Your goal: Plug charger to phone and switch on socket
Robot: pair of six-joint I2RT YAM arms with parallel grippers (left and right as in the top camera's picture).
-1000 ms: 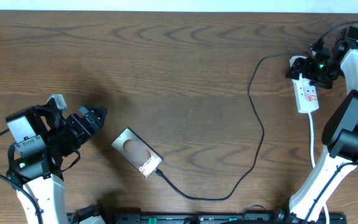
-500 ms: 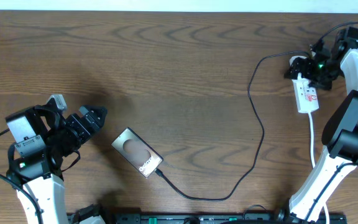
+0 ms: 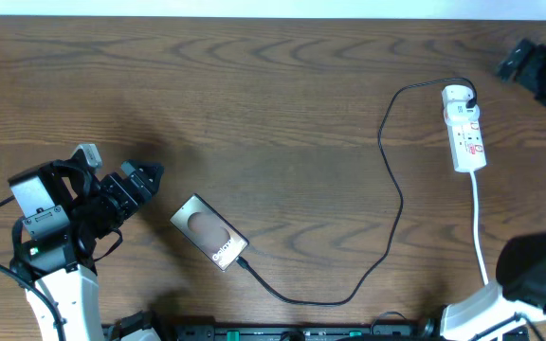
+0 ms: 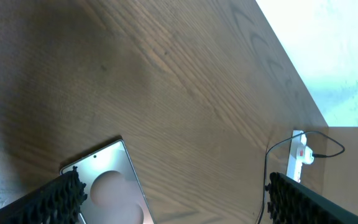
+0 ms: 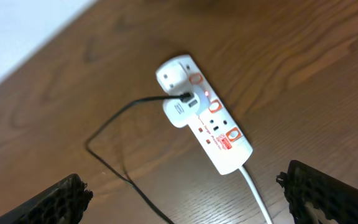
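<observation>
The phone [image 3: 209, 233] lies screen up at the lower left, and it also shows in the left wrist view [image 4: 107, 190]. The black charger cable [image 3: 391, 204] runs from the phone's lower end in a loop up to the white socket strip [image 3: 465, 128] at the right. In the right wrist view the cable [image 5: 114, 143] enters a white adapter [image 5: 180, 112] in the strip [image 5: 213, 127]. My left gripper [image 3: 146, 180] is open and empty, just left of the phone. My right gripper [image 3: 529, 64] is open and empty, raised up and right of the strip.
The strip's white cord [image 3: 479, 227] runs down toward the right arm's base [image 3: 529, 270]. A black rail [image 3: 292, 333] lines the front edge. The wood table's far edge [image 3: 254, 19] meets a white wall.
My right gripper has lifted off the top end of the socket strip and moved up and to the right. The left arm, phone and cable have not moved.
</observation>
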